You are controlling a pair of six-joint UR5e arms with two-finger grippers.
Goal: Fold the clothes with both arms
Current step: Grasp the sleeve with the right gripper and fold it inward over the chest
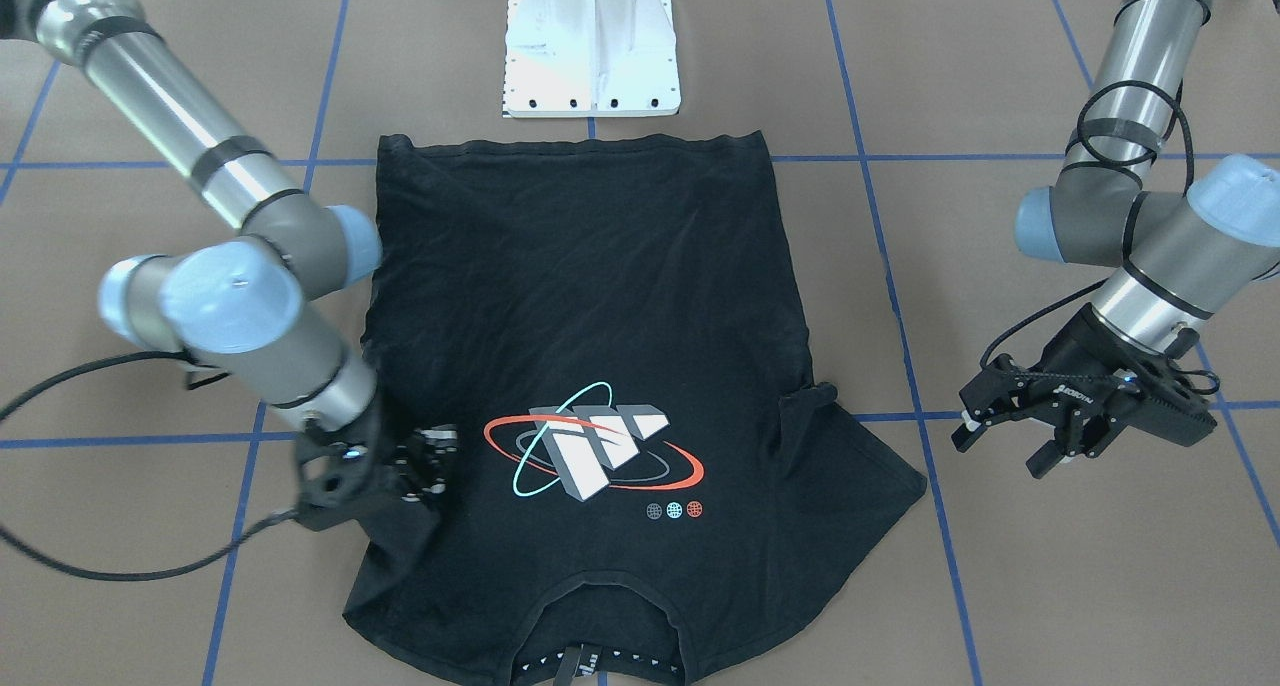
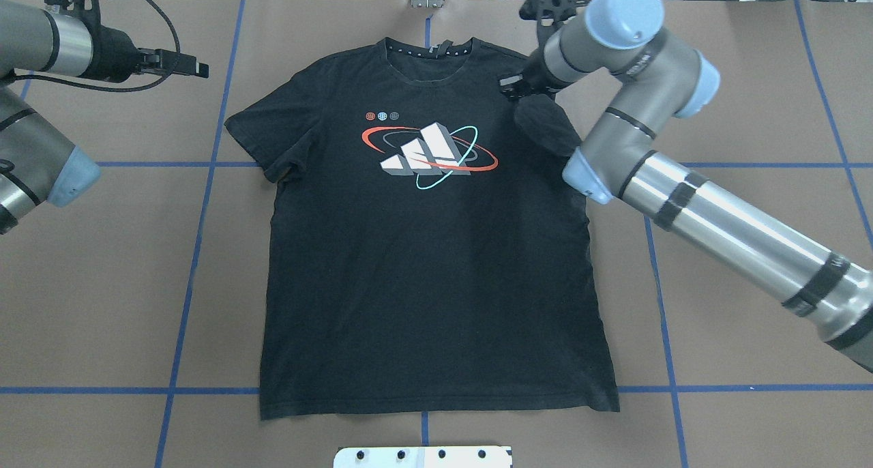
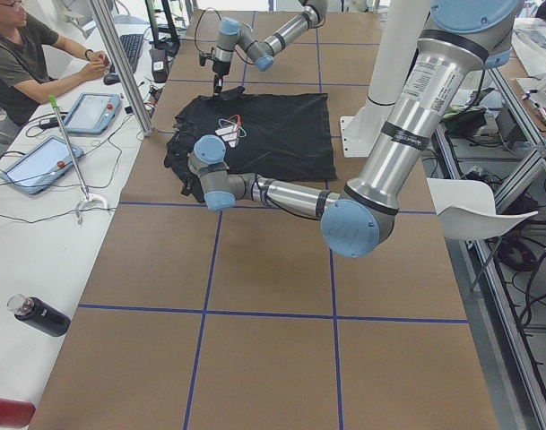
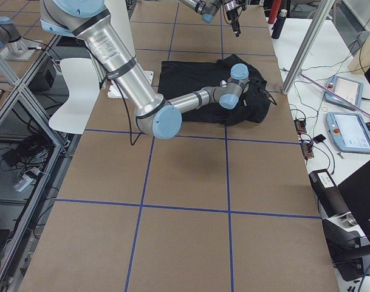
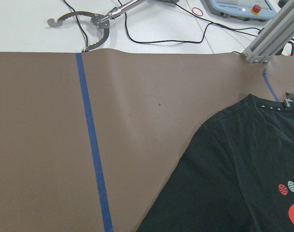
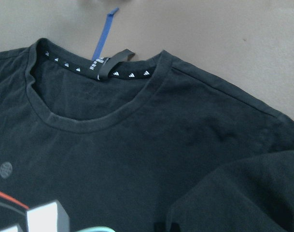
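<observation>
I see the T-shirt [image 2: 430,263] flat at the middle of the tabletop [image 2: 102,304], one sleeve [image 2: 545,123] pinched by the right claw [image 1: 430,461], left claw [image 1: 1000,451] spread open nearby; I judge nearly all folding remains

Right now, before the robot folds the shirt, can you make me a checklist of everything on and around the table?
Surface: brown table with a blue tape grid, flat.
Job's things: black short-sleeved fabric T-shirt spread logo-up; one sleeve bunched, the other flat.
Clutter: nothing seen besides the white pedestal base.
Grippers: left gripper open above bare table; right gripper on the bunched sleeve, jaws unclear.
Cables: black cable loops over the table by the right arm.
Surroundings: seated person at a white side bench with two tablets and a black bottle.
</observation>
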